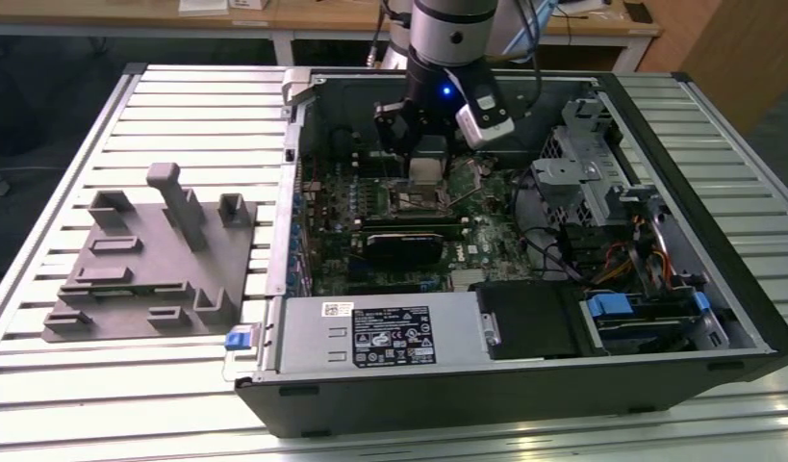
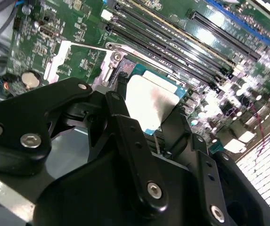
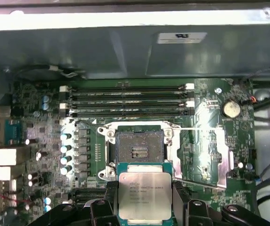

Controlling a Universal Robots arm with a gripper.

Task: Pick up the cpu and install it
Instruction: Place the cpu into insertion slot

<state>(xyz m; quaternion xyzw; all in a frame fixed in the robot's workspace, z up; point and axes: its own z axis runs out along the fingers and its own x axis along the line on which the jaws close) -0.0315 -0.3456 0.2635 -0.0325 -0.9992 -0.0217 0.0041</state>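
Observation:
The cpu [image 3: 144, 195], a small square chip with a pale silver top and green edge, is held between my black fingers [image 3: 179, 200]. My gripper [image 3: 144, 207] is shut on it by two opposite edges. In the first wrist view the chip hangs just short of the open socket [image 3: 137, 148], whose dark centre is bare and whose metal frame is swung open. The second wrist view shows the cpu [image 2: 150, 101] tilted above the motherboard, close to the socket's lever. In the exterior view my gripper [image 1: 426, 166] is inside the computer case, right above the socket [image 1: 426, 200].
Memory slots [image 3: 125, 100] run just beyond the socket. The case [image 1: 522, 385] also holds a power supply [image 1: 381, 332], a graphics card [image 1: 413, 241] and a drive cage [image 1: 599, 173]. A grey moulded tray [image 1: 143, 265] lies on the slatted table [image 1: 60, 385] at the exterior view's left.

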